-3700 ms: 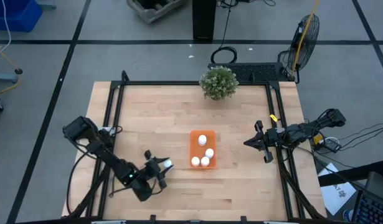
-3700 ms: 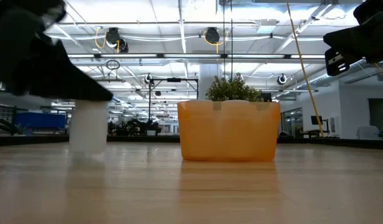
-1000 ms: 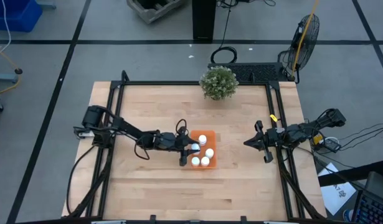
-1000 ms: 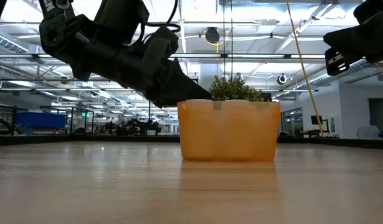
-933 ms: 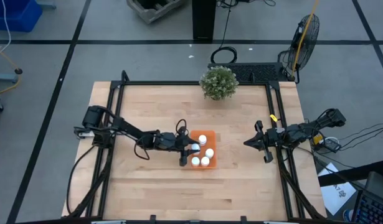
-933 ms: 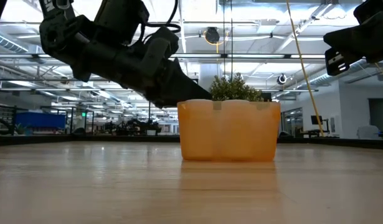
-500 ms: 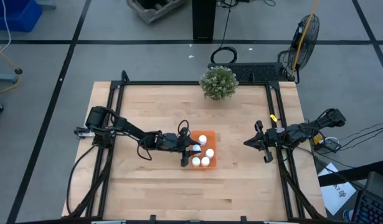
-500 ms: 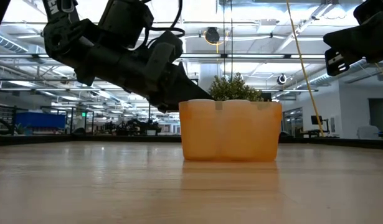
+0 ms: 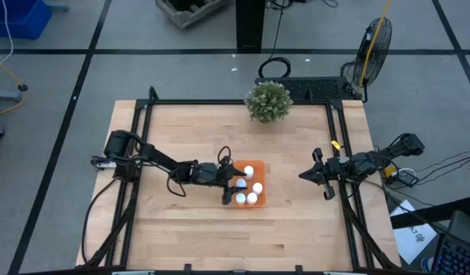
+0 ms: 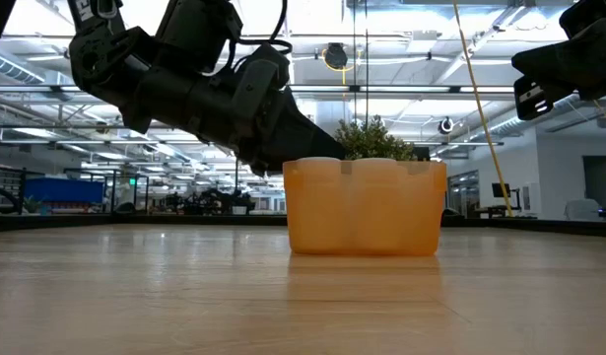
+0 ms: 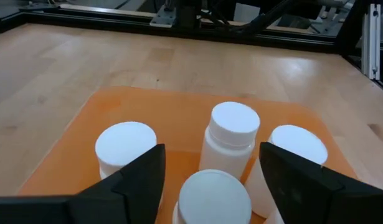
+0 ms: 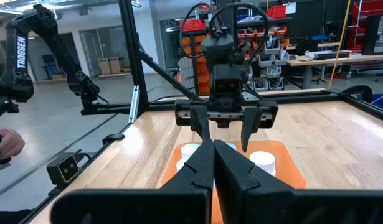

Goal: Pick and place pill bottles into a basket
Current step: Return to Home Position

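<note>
The orange basket (image 9: 260,169) lies flat at the table's middle, and several white pill bottles stand upright in it. One bottle (image 11: 214,194) stands on the basket's floor between the fingers of my left gripper (image 9: 235,185). That gripper reaches in over the basket's left rim, open, with a gap on each side of the cap. Other bottles (image 11: 233,133) stand just beyond it. My right gripper (image 9: 304,176) waits shut at the table's right edge, clear of everything.
A green potted plant (image 9: 268,100) stands at the far edge of the table, behind the basket. Black frame rails (image 9: 141,153) run along the table's left, right and far sides. Bare wood lies in front of the basket and to its left.
My left gripper has opened and let go of the bottle it held. The bottle now stands on the basket's floor among the others. The arm itself has moved in over the basket.
</note>
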